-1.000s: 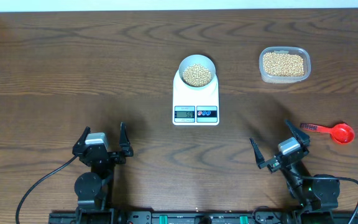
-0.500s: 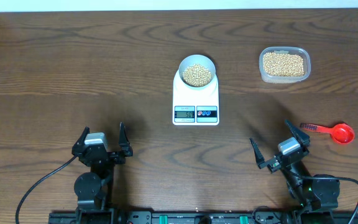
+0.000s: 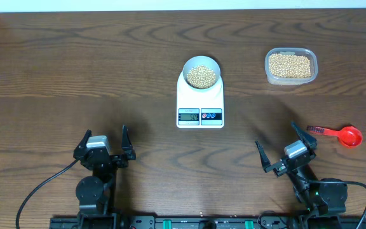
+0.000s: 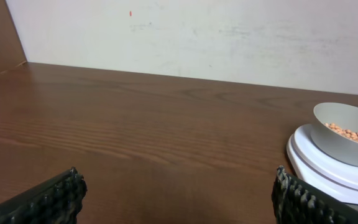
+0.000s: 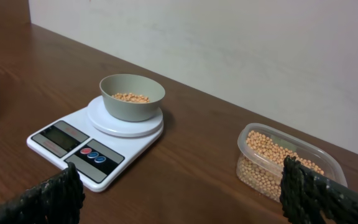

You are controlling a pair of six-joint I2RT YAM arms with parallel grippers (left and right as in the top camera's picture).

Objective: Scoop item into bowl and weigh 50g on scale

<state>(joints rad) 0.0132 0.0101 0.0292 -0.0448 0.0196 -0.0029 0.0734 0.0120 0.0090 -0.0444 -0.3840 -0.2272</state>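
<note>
Seen from above, the bowl point(image 3: 201, 60) of beans point(image 3: 201, 76) sits on the back of the scale point(image 3: 200, 99) in the middle of the table point(image 3: 75, 63). A clear tub point(image 3: 267, 67) of more beans stands off to its right, and near the right gripper point(image 3: 276, 136) lies a red scoop point(image 3: 343, 135) that neither wrist camera catches. At the left wrist only the bowl and a corner of the scale show, whereas the right wrist takes in bowl, scale and tub together. Both the left gripper point(image 3: 104, 135) and the right have their fingers point(image 4: 48, 198) spread wide apart, holding and touching nothing, well away from the scale.
</note>
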